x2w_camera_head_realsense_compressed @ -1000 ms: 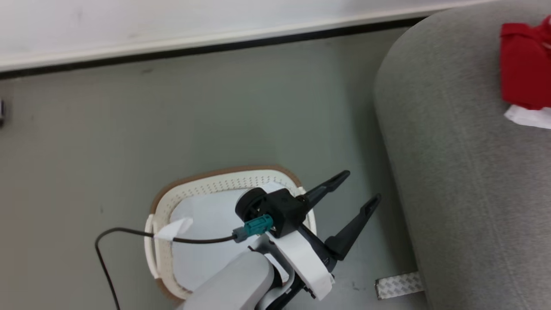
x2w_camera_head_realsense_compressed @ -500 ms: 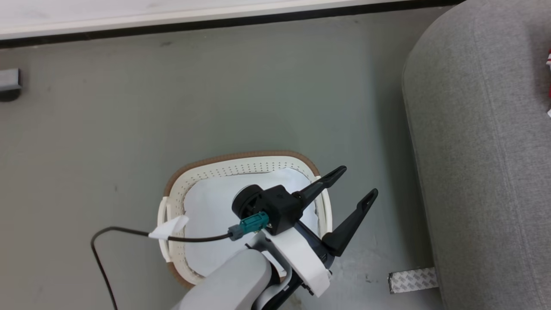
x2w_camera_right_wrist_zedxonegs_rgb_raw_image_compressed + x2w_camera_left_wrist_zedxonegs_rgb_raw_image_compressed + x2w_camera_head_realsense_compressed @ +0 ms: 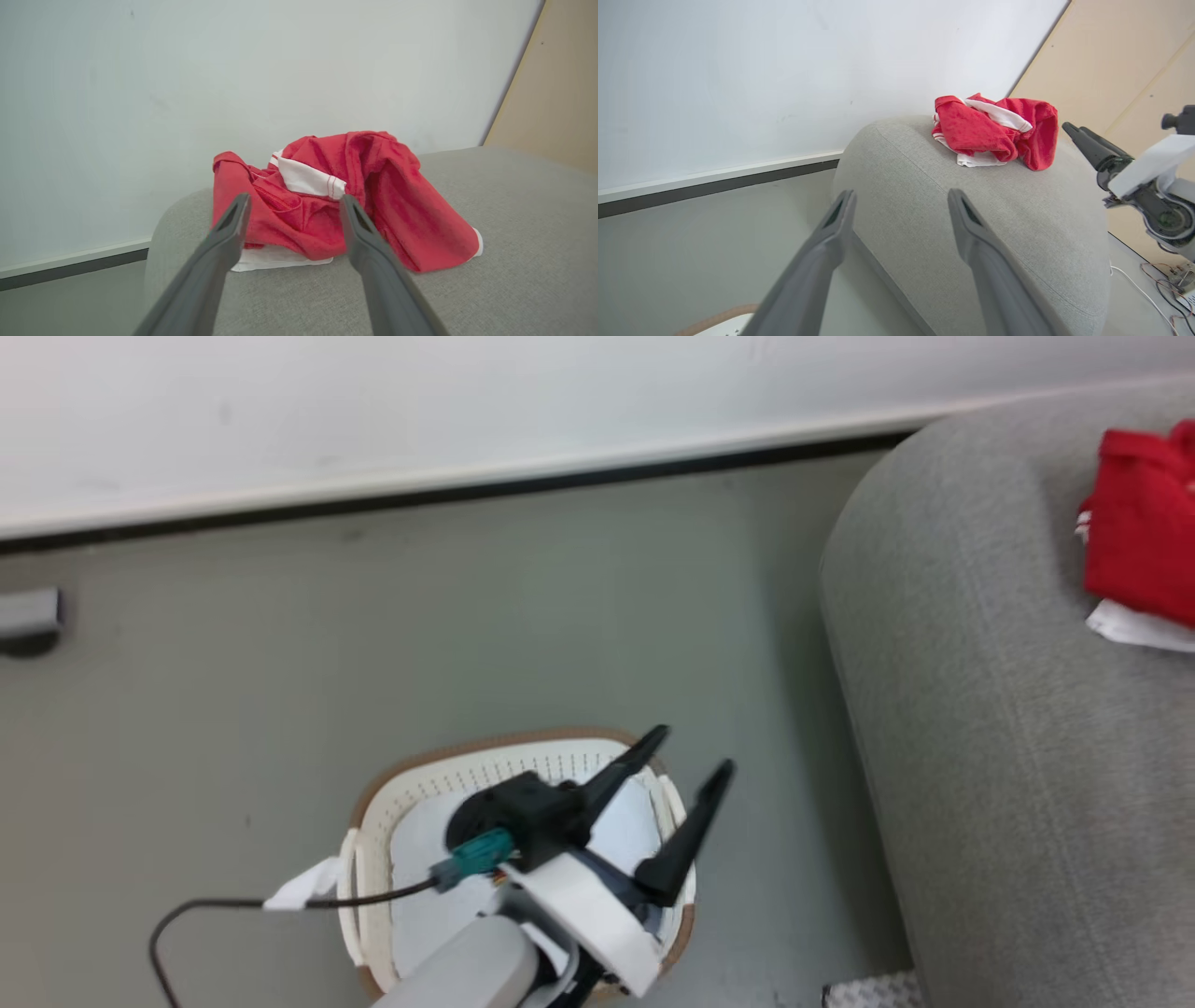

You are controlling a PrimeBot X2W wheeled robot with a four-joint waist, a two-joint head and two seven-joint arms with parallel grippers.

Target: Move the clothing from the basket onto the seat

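- left hand (image 3: 695,748) spread, holding nothing, above the basket (image 3: 523,761)
- basket on the floor (image 3: 467,616) beside the seat (image 3: 1008,756); a pale liner (image 3: 420,821) lies inside it
- clothing (image 3: 327,205) heaped on the seat; a white piece shows under its edge
- right hand (image 3: 295,197) spread, empty, pointing at the heap

Even, bright diffuse light, no glare. Head view slightly motion-blurred. Soft shadow on floor (image 3: 798,691) beside seat (image 3: 990,784) at 3 o'clock. Wrist views: fingers (image 3: 817,261) defocused at 6 o'clock.
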